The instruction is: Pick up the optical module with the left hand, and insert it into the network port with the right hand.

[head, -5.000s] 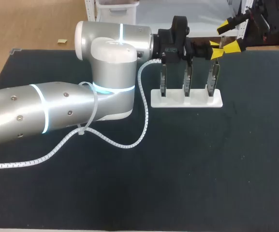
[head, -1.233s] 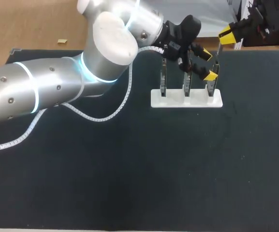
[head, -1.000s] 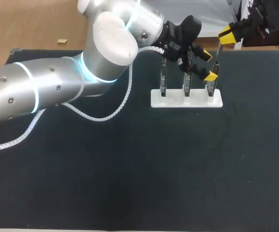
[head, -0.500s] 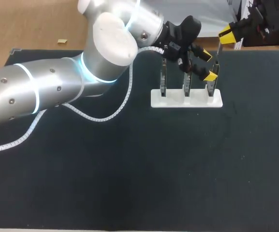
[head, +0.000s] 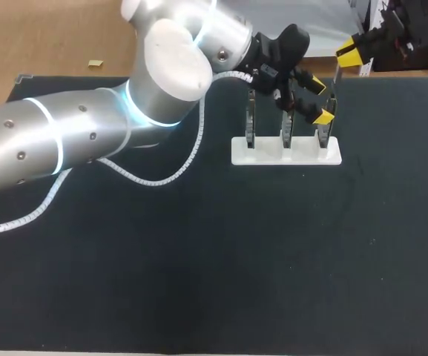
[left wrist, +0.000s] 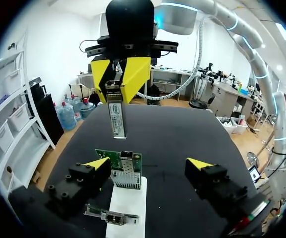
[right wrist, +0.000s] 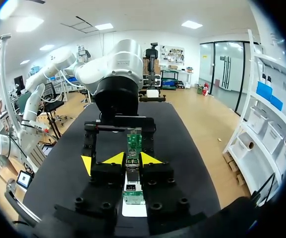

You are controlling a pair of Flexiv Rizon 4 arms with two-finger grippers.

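1. Our left arm (head: 87, 141) reaches far across the desk (head: 273, 259). Its cable (head: 188, 159) loops down near the rack (head: 286, 152). A swing of that arm may drag the cable against the rack and shift every board on it.
2. The left fingers (left wrist: 97, 164) stand wide apart, one on each side of the right-hand board (left wrist: 124, 173), and hold nothing. If they drift or close, we judge they may nudge the board and push the port (left wrist: 126, 156) off line.
3. The module (left wrist: 116, 113) is not with the left fingers. The right fingers (left wrist: 133, 74) clamp its upper end, and it hangs over the board, apart from the port. They hold only a short stretch of it. A push against the port's rim may therefore tilt the module or make it slide in the grip.
4. We cannot tell from these views whether the module lines up with the port's opening. If it is off to one side, it may strike the port's edge. That could bend the board or tip the rack instead of seating the module.
5. The way down to the port runs between the left fingers. If they stay there, the right fingers may hit them as the module comes down.
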